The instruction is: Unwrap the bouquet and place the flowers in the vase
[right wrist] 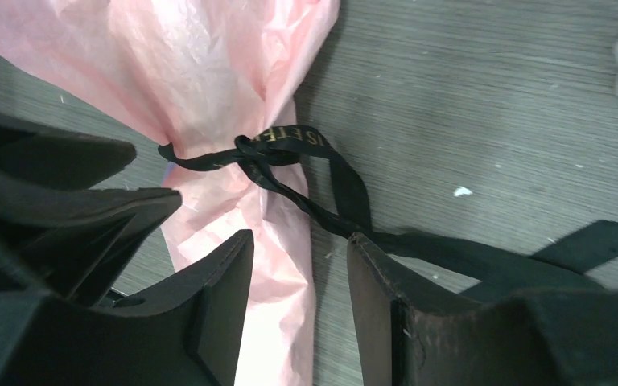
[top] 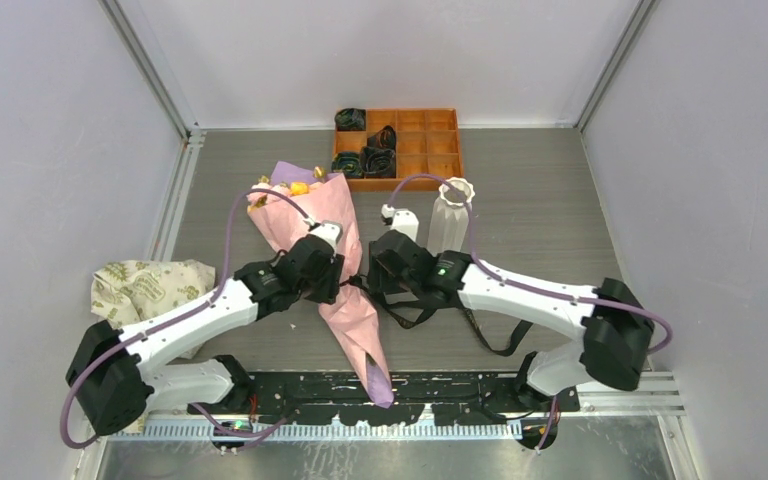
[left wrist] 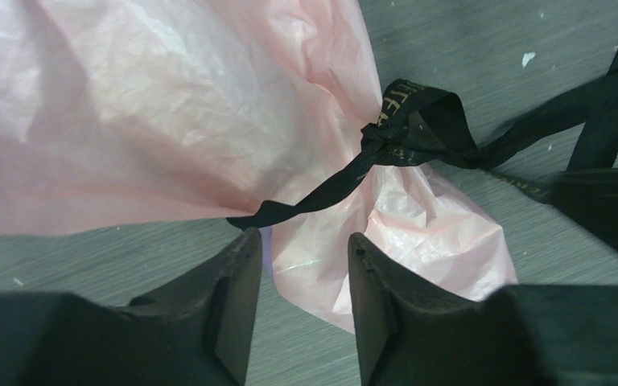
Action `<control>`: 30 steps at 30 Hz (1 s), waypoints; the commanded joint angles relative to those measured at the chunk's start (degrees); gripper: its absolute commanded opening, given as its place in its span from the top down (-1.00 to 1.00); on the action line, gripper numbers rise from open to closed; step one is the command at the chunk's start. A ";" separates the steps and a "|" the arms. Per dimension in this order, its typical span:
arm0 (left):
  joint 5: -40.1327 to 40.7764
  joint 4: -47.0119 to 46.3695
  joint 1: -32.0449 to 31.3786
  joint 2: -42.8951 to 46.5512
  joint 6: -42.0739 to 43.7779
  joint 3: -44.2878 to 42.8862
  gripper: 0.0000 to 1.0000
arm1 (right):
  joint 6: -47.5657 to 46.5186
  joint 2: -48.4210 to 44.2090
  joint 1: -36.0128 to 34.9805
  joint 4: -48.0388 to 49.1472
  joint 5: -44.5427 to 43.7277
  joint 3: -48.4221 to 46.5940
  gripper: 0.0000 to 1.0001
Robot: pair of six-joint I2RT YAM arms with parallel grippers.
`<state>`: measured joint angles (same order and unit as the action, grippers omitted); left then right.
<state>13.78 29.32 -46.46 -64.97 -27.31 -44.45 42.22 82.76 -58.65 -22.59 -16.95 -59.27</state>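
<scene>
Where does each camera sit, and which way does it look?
Top external: high behind the robot, looking down on bouquet and vase; left arm and right arm show.
Left wrist: on the left arm, facing the ribbon knot; the left tool shows.
Right wrist: on the right arm, facing that knot; the right tool shows.
Wrist views share that knot.

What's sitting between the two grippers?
The cinched waist of the bouquet, tied with the black ribbon. The top view shows it between the left gripper and the right gripper; both wrist views show the knot just ahead.
</scene>
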 commanded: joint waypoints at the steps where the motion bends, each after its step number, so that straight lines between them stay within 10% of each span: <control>1: -2.77 -10.77 -0.23 -1.19 3.76 1.63 0.04 | 0.76 -9.03 0.00 -0.42 -5.07 2.76 -0.05; 17: 0.91 -13.30 -0.22 -13.80 9.72 -1.21 0.01 | 1.37 -14.71 -0.01 2.13 -2.51 7.64 -0.05; 23: 1.93 -12.34 -0.31 -16.99 7.94 -3.22 0.79 | 1.40 -14.44 -0.04 2.67 -2.30 7.77 -0.04; 30: 8.82 -7.24 -0.43 -7.93 5.07 -6.50 0.94 | 1.23 -11.30 0.01 3.57 -1.56 7.14 -0.05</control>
<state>17.06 20.40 -46.57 -80.75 -20.32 -47.07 43.05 69.89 -58.65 -22.33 -18.72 -51.09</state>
